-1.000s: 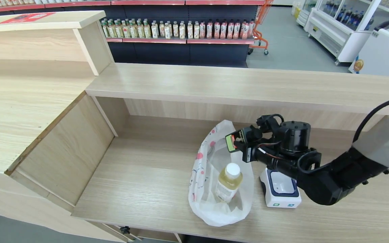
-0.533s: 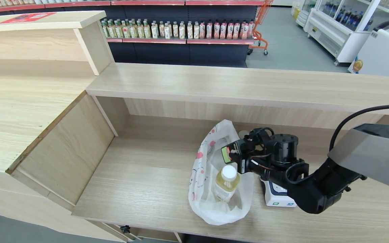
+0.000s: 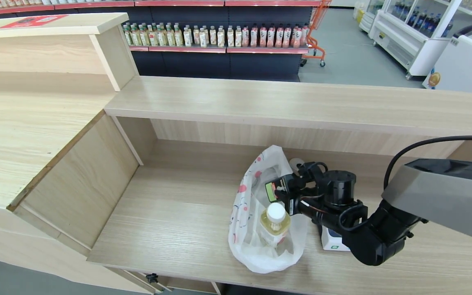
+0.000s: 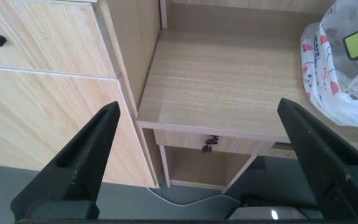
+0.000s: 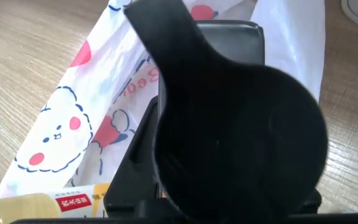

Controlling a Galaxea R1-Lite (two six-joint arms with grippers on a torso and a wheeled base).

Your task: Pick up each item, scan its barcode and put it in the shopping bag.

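A white shopping bag (image 3: 244, 213) with red and blue prints lies open on the low counter, and a pale yellow bottle (image 3: 275, 219) with a white cap stands inside it. My right gripper (image 3: 280, 191) is shut on a small black box with a green face (image 3: 271, 191), held just above the bag's mouth and behind the bottle's cap. The right wrist view has that black box (image 5: 229, 124) close up over the printed bag (image 5: 61, 130). My left gripper (image 4: 197, 109) hangs open beside the counter's drawers, off to the side of the bag (image 4: 319, 68).
A white and blue scanner (image 3: 331, 241) sits right of the bag, mostly covered by my right arm. A round cable hole (image 3: 297, 163) lies behind the bag. A raised ledge (image 3: 301, 104) runs along the back, and a side wall (image 3: 80, 180) closes the counter's left.
My right gripper has carried the black box lower over the bag's mouth. The arm now covers more of the scanner.
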